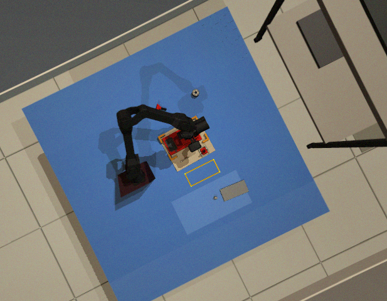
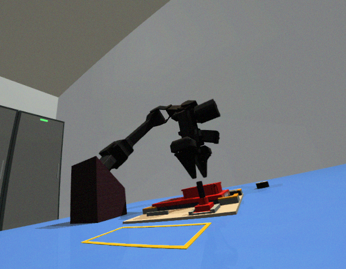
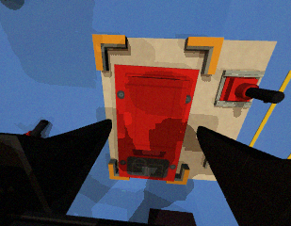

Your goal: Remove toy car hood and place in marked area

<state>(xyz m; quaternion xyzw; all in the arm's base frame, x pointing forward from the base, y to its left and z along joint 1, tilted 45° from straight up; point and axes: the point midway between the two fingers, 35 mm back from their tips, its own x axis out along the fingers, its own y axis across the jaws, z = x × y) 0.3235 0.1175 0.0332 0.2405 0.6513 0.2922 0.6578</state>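
The toy car [image 1: 176, 149] [image 2: 170, 202] [image 3: 156, 72] is red and lies on a beige board [image 2: 178, 217] [image 3: 249, 52] between orange corner brackets. Its hood looks to be the raised red box [image 2: 203, 190] [image 3: 156, 105], seated on the body; in the top view the arm partly hides it. My gripper [image 2: 200, 176] [image 3: 153, 126] is open and empty, pointing down above the car. In the wrist view the fingertips stand on either side of the red part, clear above it. The marked area is a yellow outline [image 1: 199, 166] [image 2: 135, 246] [image 3: 268, 113] beside the board, with nothing inside it.
A red piece with an upright black handle [image 1: 204, 150] [image 2: 200, 189] [image 3: 235, 89] stands in a grey frame on the board, near the hood. Another red and black piece [image 1: 159, 106] lies beyond the board. A metal ring [image 1: 195, 93] and a grey block [image 1: 234, 190] lie farther off.
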